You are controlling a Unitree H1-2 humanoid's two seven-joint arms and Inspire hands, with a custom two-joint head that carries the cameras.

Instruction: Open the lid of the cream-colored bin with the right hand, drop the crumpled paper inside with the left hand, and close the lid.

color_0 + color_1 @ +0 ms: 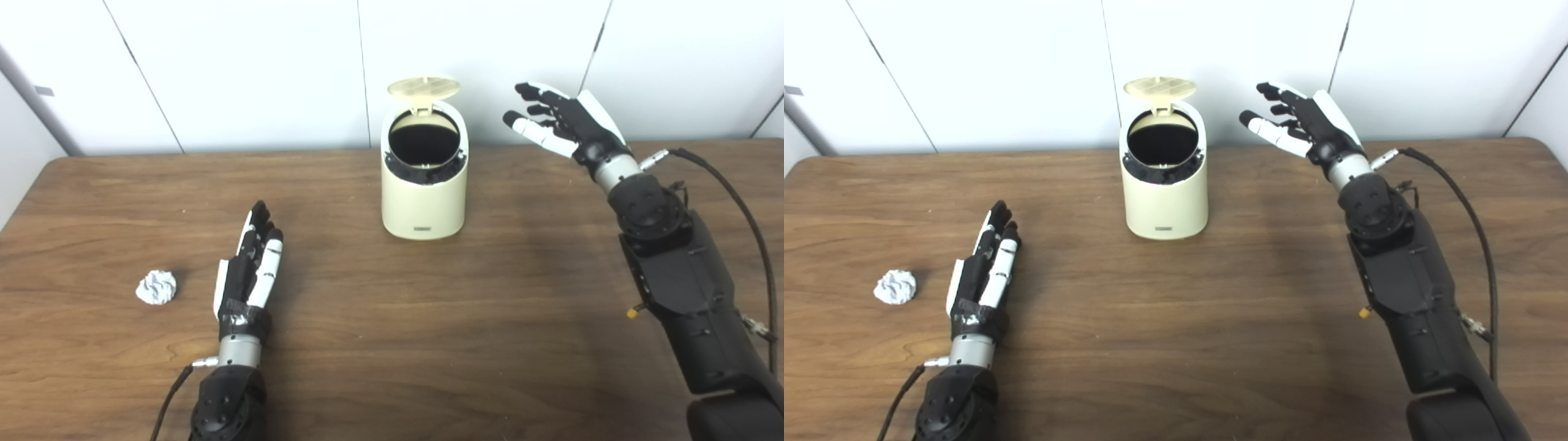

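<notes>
Bin [424, 184], cream-colored, stands upright on the wooden table [392, 343] with its lid [424, 87] tipped up and back, the dark mouth showing. Right hand [566, 122] hovers just right of the bin's top, fingers spread, holding nothing. Crumpled paper [157, 287] lies well left of the bin and nearer the robot; left hand [251, 269] is held edge-on just beside it, fingers straight, empty.
</notes>
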